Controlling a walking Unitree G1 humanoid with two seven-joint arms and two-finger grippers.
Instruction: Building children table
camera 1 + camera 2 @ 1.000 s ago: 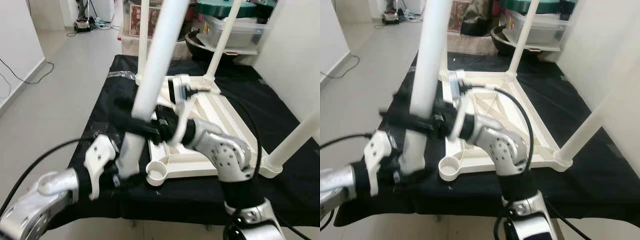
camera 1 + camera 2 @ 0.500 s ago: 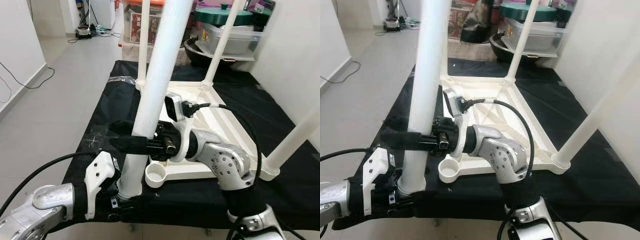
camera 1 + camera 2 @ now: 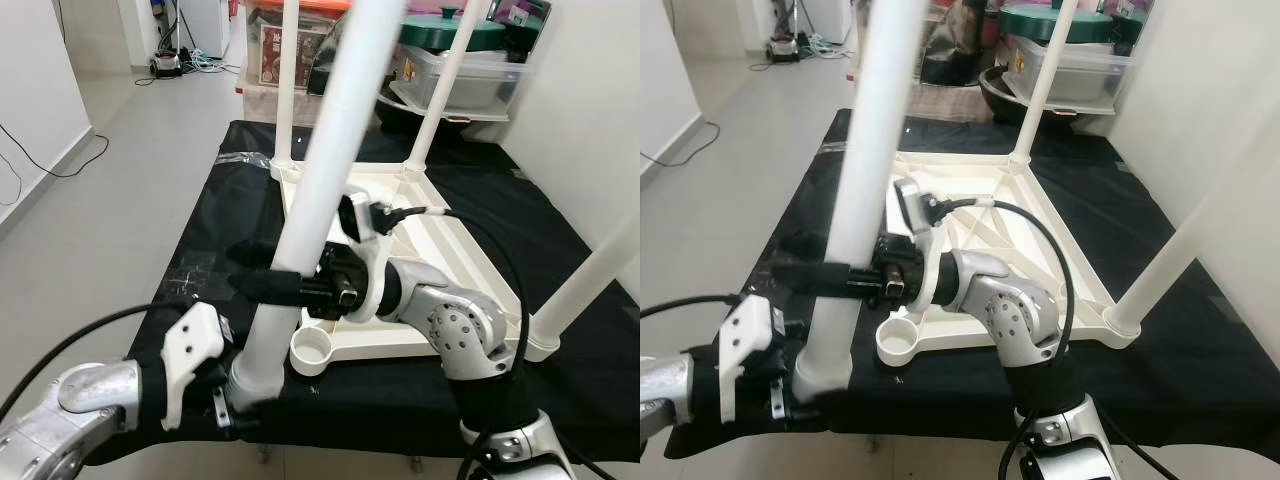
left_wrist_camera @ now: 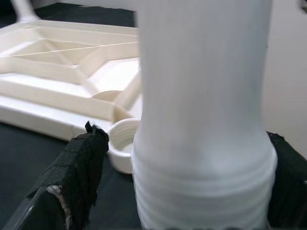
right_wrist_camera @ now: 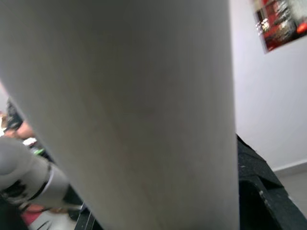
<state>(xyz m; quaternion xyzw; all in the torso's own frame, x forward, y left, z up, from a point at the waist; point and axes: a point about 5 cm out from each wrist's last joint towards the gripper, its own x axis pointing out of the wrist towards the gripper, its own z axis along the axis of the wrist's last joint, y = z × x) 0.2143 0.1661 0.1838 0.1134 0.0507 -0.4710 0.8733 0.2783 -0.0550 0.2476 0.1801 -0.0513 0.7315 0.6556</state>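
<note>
Fingers [image 4: 76, 177] of the left gripper [image 3: 240, 395] stand open around the threaded foot of the loose white leg [image 3: 310, 200], lower left | right gripper [image 3: 270, 285] pinches it mid-frame; leg leans toward top centre | its foot is just beside the empty socket [image 3: 317, 352] of the upturned tabletop [image 3: 440, 240] on black cloth [image 3: 210, 220]

The table leg [image 3: 320, 190] looked like smooth white plastic with a faint sheen, ridged with threads at its lower end. The upturned tabletop [image 3: 420, 240] was matt cream plastic, ribbed underneath. A matt black cloth [image 3: 210, 250] covered the surface. The left tool's fingers [image 4: 72, 182] wore frayed black padding. The arms [image 3: 450, 325] were brushed silver metal.
</note>
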